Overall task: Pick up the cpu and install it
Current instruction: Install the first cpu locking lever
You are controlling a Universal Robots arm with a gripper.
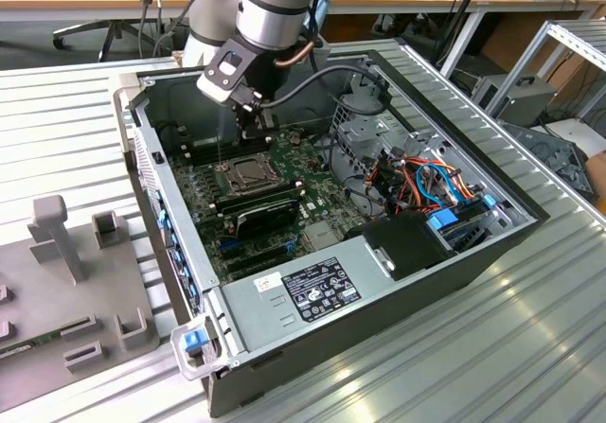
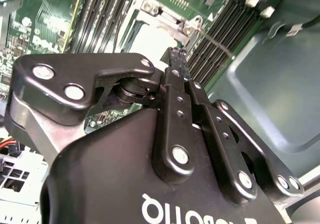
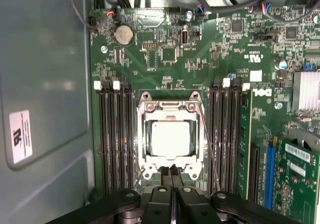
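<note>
First wrist view: cpu [image 3: 170, 139] seated in socket [image 3: 170, 136] on motherboard [image 3: 200, 68] (frame open). Gripper [image 3: 173, 176] above socket edge, jaws together, empty. Exterior view: arm [image 1: 270, 11] angled down into case [image 1: 454, 253].

No readable txt — case label [image 3: 20, 136]

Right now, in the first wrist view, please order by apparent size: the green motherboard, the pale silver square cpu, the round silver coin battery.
1. Green motherboard
2. Pale silver square cpu, inside the socket frame
3. Round silver coin battery

green motherboard [image 3: 200, 73], pale silver cpu [image 3: 170, 138], black tool [image 3: 172, 176]
</note>
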